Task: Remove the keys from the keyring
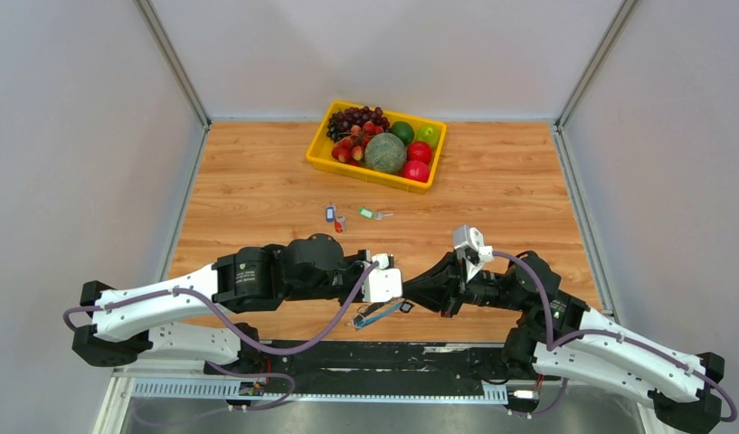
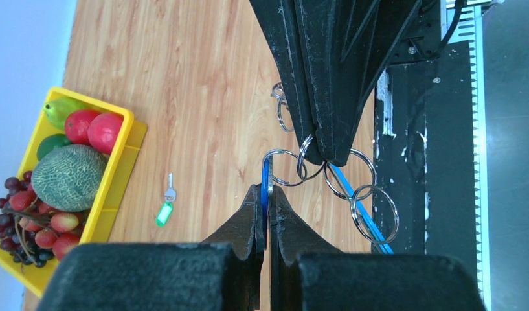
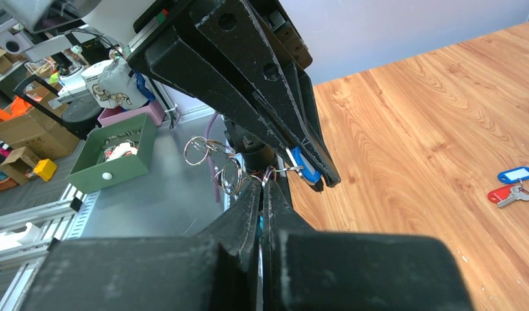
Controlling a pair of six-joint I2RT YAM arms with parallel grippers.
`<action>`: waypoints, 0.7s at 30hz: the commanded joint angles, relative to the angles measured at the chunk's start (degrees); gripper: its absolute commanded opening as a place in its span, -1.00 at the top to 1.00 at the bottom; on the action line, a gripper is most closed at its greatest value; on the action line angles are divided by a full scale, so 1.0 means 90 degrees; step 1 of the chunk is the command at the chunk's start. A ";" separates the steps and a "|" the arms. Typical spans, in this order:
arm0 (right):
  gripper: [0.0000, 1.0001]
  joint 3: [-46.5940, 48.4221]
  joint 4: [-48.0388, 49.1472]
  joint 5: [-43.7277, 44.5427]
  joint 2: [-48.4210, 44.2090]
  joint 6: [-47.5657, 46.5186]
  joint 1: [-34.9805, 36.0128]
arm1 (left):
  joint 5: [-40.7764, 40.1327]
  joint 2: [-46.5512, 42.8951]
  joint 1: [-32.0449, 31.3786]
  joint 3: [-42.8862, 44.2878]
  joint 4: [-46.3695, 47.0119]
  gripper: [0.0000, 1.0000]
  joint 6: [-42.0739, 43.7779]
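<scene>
My left gripper [image 2: 267,189] is shut on a blue key [image 2: 265,173], which hangs on a silvery ring. My right gripper [image 3: 261,183] is shut on the keyring [image 2: 362,194], a bunch of linked metal rings with a blue strap. The two grippers meet tip to tip above the table's near edge, the left gripper [image 1: 400,298] beside the right gripper [image 1: 418,291], with the keyring [image 1: 379,313] dangling below them. A green key [image 1: 369,214], a blue key [image 1: 329,213] and a red key [image 1: 339,223] lie loose on the wood in mid table.
A yellow tray [image 1: 322,161] of fruit stands at the back centre. The black base rail [image 1: 374,354] runs along the table's near edge under the grippers. Grey walls close in both sides.
</scene>
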 commanded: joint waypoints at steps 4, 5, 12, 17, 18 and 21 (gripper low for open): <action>1.00 0.0054 0.0067 -0.0362 0.0178 0.0415 0.0065 | -0.0542 -0.0035 0.0043 0.0356 0.0775 1.00 0.0390; 1.00 0.0049 0.0057 -0.0360 0.0206 0.0435 0.0067 | -0.0550 -0.0039 0.0043 0.0367 0.0785 1.00 0.0440; 1.00 0.0040 -0.0007 -0.0386 0.0435 0.0522 0.0065 | -0.0634 -0.0066 0.0043 0.0358 0.1046 1.00 0.0678; 1.00 0.0028 -0.0038 -0.0299 0.0460 0.0545 0.0066 | -0.0525 -0.0142 0.0043 0.0305 0.1197 1.00 0.0722; 1.00 0.0033 -0.0061 -0.0251 0.0461 0.0545 0.0056 | -0.0502 -0.0157 0.0043 0.0291 0.1201 1.00 0.0740; 0.98 0.0091 -0.0173 0.0058 0.0475 0.0545 0.0058 | -0.0260 -0.0242 0.0043 0.0252 0.1224 1.00 0.0776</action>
